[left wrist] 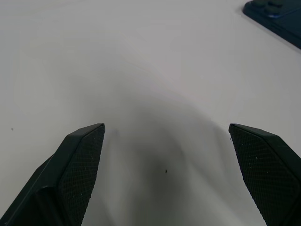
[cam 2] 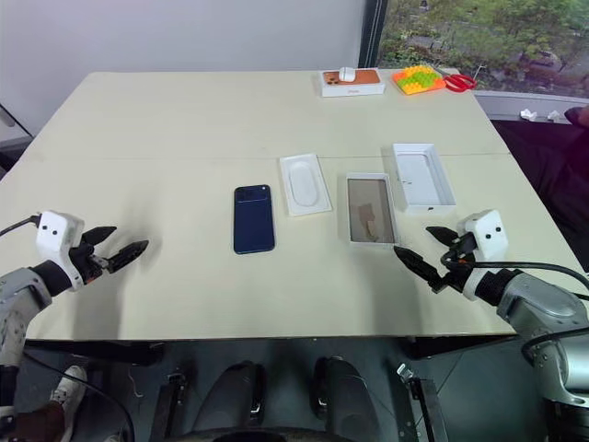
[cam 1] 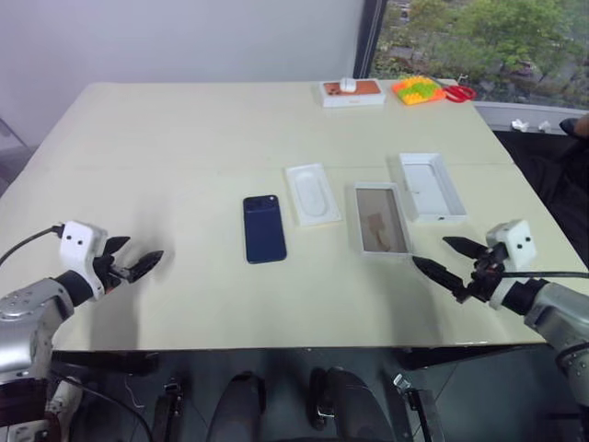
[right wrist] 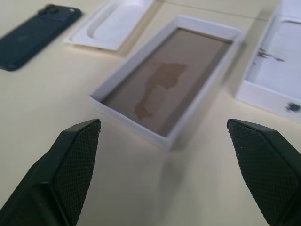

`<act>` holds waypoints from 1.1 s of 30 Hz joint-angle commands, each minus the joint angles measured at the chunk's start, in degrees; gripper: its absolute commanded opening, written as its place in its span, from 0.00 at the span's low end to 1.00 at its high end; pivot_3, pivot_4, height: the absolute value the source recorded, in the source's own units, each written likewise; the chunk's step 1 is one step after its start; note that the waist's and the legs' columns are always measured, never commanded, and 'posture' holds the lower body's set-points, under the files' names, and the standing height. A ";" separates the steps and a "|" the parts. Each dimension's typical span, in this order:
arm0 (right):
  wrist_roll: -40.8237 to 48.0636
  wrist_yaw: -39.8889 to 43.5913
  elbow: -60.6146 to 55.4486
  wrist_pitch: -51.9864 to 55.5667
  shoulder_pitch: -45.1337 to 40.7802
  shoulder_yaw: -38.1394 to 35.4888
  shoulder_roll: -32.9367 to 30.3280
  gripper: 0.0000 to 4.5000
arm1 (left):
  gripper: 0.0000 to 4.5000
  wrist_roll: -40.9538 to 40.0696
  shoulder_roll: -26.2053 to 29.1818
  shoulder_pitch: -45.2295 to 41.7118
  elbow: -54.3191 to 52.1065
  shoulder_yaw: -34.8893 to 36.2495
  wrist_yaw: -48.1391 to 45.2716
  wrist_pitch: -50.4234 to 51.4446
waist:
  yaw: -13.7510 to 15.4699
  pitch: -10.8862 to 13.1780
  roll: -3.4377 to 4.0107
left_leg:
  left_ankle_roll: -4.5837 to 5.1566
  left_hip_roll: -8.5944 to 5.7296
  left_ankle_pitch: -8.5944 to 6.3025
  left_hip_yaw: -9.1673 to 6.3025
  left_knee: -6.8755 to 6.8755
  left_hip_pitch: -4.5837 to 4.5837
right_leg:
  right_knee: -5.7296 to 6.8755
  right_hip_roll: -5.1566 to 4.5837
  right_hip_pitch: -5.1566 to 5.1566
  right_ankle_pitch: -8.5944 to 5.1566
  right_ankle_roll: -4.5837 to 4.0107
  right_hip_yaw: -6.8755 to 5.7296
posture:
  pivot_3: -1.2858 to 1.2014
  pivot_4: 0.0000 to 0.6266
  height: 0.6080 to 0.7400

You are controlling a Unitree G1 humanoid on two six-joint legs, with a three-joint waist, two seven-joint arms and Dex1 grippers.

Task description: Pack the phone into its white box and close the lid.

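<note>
Left eye view: both my left claw (cam 1: 138, 265) and right claw (cam 1: 449, 261) gape empty; I'd probably pinch the phone (cam 1: 264, 228), ahead-right of the left, by its long edges.

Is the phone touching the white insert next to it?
Apart. The left eye view shows a strip of bare table between the phone and the white insert.

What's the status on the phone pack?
Both grippers, left and right, open, empty. Phone flat on table, untouched. White box open, lid beside it. Path clear.
</note>
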 commanded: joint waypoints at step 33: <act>-4.66 -7.44 -7.68 1.97 -11.36 11.01 1.31 1.00 | 0.98 -3.84 -4.66 -6.47 -11.52 -7.66 3.56 6.94 | -0.01 -0.02 -0.03 | 0.00 0.07 0.00 0.42 0.06 0.14 | 0.27 0.15 -0.12 0.03 -0.01 0.44 | 0.52 0.24 1.00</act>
